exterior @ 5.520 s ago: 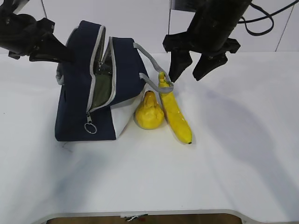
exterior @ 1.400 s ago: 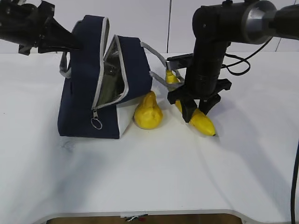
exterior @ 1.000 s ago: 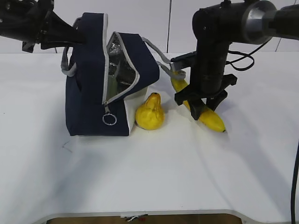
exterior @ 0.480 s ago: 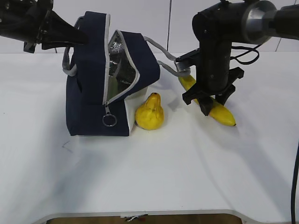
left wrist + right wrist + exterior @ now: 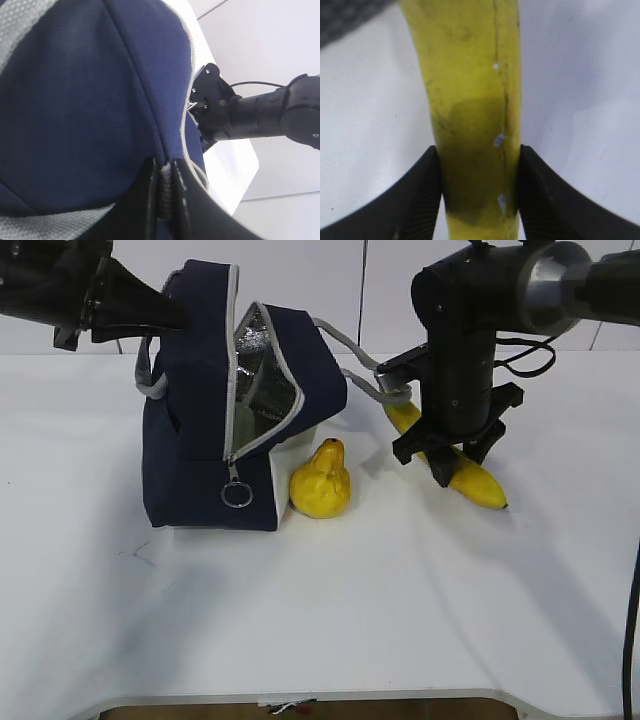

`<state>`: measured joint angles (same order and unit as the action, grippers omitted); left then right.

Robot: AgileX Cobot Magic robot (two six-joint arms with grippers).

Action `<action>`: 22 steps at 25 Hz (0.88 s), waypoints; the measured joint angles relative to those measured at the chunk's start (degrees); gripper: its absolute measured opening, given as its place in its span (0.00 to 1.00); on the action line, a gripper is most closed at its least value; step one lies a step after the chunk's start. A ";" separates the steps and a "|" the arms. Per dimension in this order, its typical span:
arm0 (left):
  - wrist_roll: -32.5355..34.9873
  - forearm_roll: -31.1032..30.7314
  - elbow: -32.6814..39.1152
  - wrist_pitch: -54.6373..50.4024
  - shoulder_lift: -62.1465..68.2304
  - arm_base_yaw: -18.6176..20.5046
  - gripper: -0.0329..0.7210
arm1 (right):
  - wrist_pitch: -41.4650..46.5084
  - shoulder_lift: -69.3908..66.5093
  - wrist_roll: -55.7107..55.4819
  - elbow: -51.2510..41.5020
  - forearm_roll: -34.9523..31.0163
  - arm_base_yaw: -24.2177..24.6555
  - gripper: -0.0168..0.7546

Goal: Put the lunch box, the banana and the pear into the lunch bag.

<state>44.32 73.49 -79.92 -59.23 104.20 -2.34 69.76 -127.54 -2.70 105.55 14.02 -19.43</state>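
Observation:
The navy lunch bag [image 5: 195, 420] stands at the left with its zipper open and silver lining showing. My left gripper [image 5: 170, 316] is shut on the bag's top edge, pinching the grey seam [image 5: 164, 192] and holding the flap up. The pear [image 5: 320, 481] sits on the table against the bag's white panel. My right gripper [image 5: 447, 455] is shut on the banana [image 5: 470, 481], both fingers pressed to its sides [image 5: 479, 175], and holds it slanted just above the table to the right of the bag.
A grey webbing handle [image 5: 352, 352] of the bag hangs toward the right arm, close to the banana's stem end. The white table [image 5: 330, 620] stretches out in front; its front edge [image 5: 300, 695] is near the bottom.
My right gripper has closed on the banana and carried it to the right. The left gripper has pulled the bag's top up and a little right, opening it wider.

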 joint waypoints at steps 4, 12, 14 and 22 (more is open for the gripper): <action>0.23 0.33 0.00 0.00 0.00 0.00 0.07 | 0.00 0.00 0.00 0.00 0.34 0.00 0.49; 1.14 0.33 0.00 1.17 0.00 0.00 0.07 | 0.00 0.00 -0.09 0.00 -1.28 0.00 0.49; 1.37 0.62 0.00 2.65 0.00 0.00 0.07 | 0.00 0.00 -0.09 0.00 -1.43 0.00 0.49; 6.73 7.56 0.00 5.45 0.13 0.00 0.07 | 0.10 1.44 -0.09 0.00 -4.20 0.00 0.49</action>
<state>51.06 81.04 -79.92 -53.78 104.33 -2.34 69.86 -126.10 -2.79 105.55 9.82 -19.43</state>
